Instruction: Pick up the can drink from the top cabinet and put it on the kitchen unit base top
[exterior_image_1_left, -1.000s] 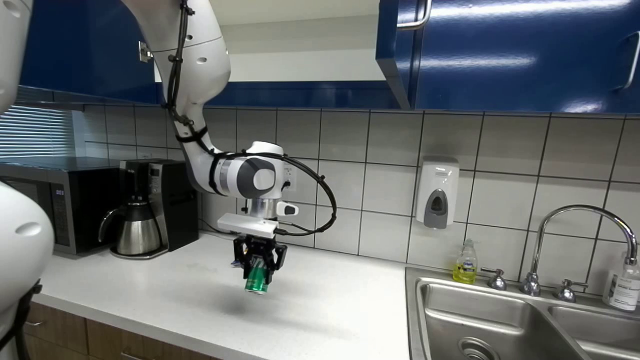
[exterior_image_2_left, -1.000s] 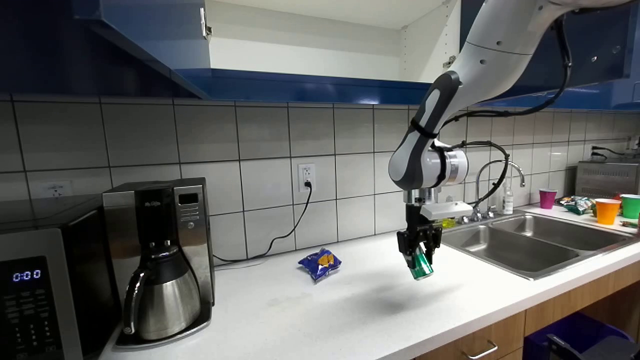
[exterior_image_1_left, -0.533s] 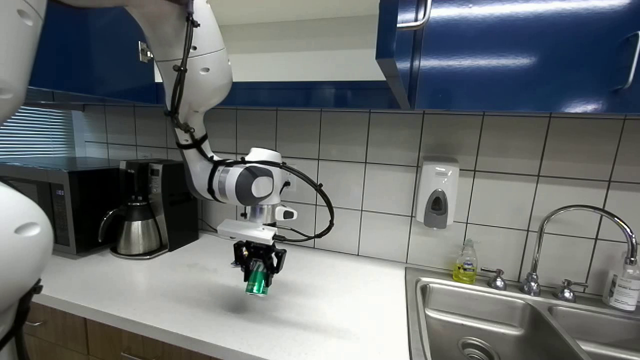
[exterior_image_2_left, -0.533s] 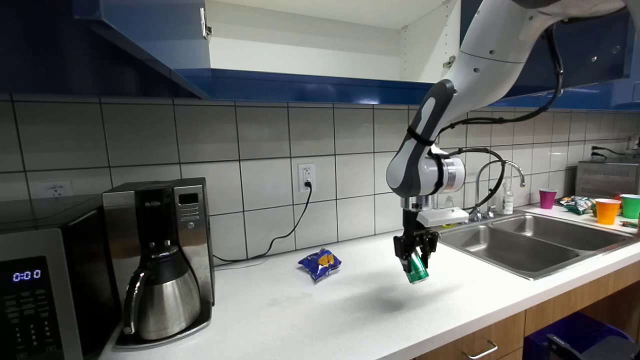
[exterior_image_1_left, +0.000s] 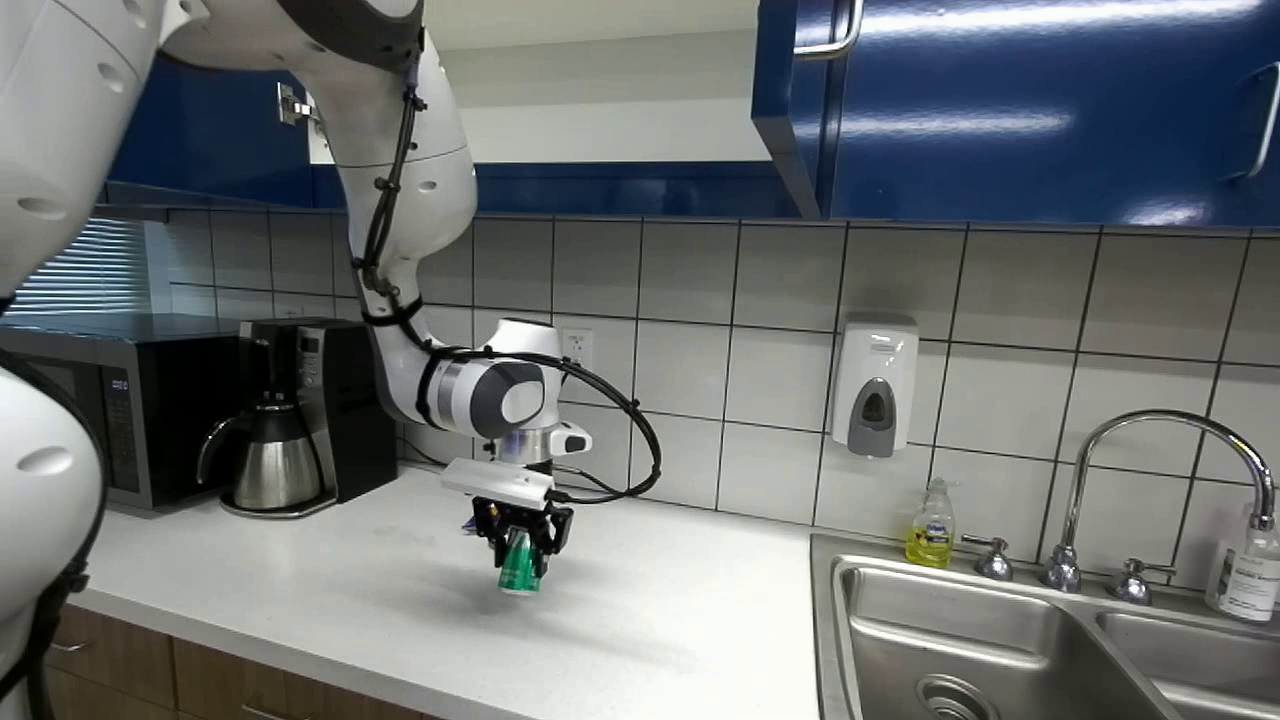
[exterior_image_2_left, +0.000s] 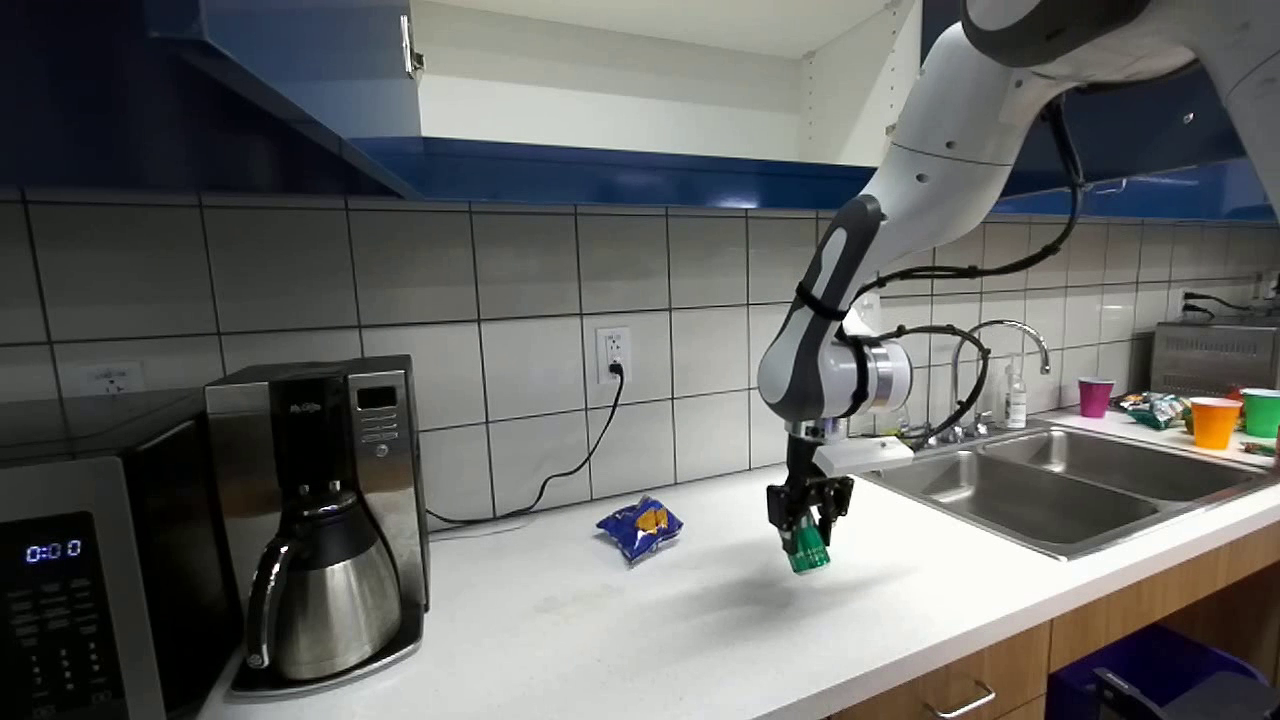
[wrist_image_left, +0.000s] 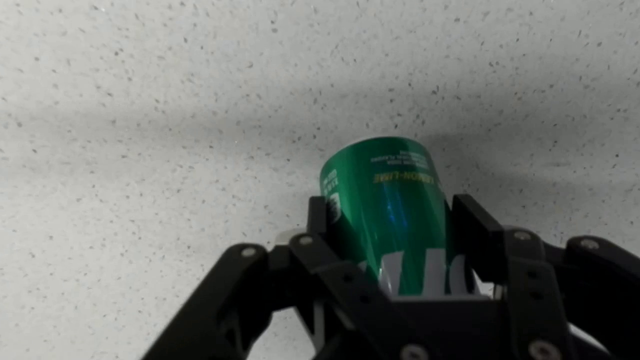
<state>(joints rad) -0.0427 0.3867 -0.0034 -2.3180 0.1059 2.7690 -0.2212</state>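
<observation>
can (exterior_image_2_left: 808, 553): in the air over the counter (exterior_image_2_left: 560, 640), leaning slightly; no contact visible, shadow (exterior_image_2_left: 750, 600) underneath
gripper (wrist_image_left: 392, 220): jaws part closed, one each side of the can, holding it; nothing else in there
cabinet (exterior_image_2_left: 640, 180): open, overhead; pick reads as done
counter step: set-down in hand, my read; late in the task, contact and release left
next move: square the can up, go straight down till it sits flat, then spread the jaws and back off upward
lean risk: let go tilted or high and it probably tips or rolls
packet (exterior_image_2_left: 640, 527): on the counter, well apart from the can, shouldn't interfere; mostly behind the gripper in an exterior view
can ends: upper end hidden in the gripper, underside not shown; wrist view gives only a thin pale rim
can gap: too hard to judge from these angles
label (wrist_image_left: 404, 178): LEMON-LIME reads upside down in the wrist view, smaller print too soft
pale patch (wrist_image_left: 289, 236): beside a finger (wrist_image_left: 316, 215), can't tell what it is
arm (exterior_image_2_left: 940, 180): cut off at frame edges, covers part of the cabinet in both exterior views
</observation>
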